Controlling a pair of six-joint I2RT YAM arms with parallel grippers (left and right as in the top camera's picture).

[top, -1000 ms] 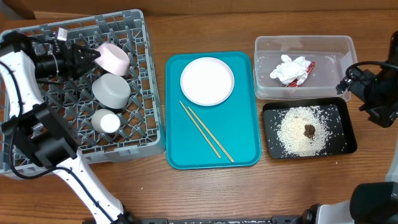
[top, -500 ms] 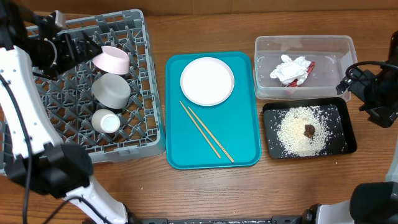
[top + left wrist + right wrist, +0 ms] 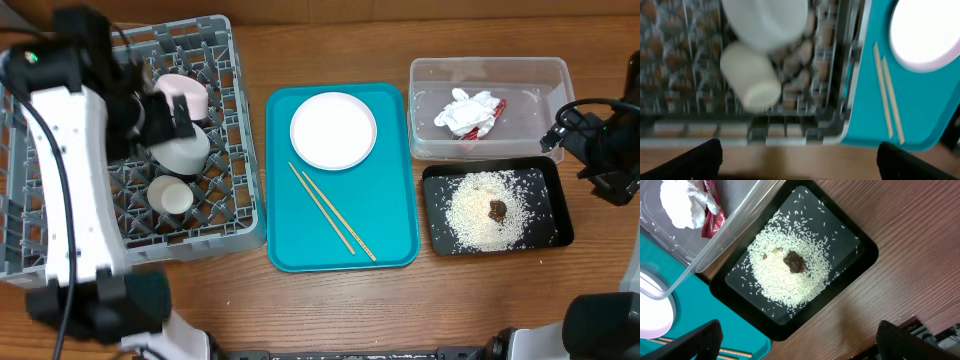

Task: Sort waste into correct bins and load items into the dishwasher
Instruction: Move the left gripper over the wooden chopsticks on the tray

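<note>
— Overhead first: how many dishes are in the grey rack [image 3: 246, 170]?
— Three, at the upper left of the frame: one pink-sided dish [image 3: 185, 92], one white bowl [image 3: 182, 150] and one white cup [image 3: 172, 195]. They lie partly under the left arm [image 3: 70, 180].
— And on the teal tray [image 3: 395, 235] in the middle?
— One white plate [image 3: 333, 130], with two chopsticks [image 3: 330, 210] side by side below it.
— The bins on the right?
— Two. The clear tub [image 3: 490, 66] holds one crumpled tissue [image 3: 465, 112] and one red wrapper [image 3: 497, 108]. The black tray [image 3: 555, 232] below it holds the rice [image 3: 470, 215], with one brown lump [image 3: 497, 209] on top.
— Left wrist view?
— It's blurred. The left gripper [image 3: 800, 155] has its jaws wide apart with nothing between them, above the rack's edge. The bowl and cup show at upper left, the two chopsticks at right.
— Right wrist?
— The right gripper [image 3: 800, 335] also has its jaws apart and empty, above the black tray.
</note>
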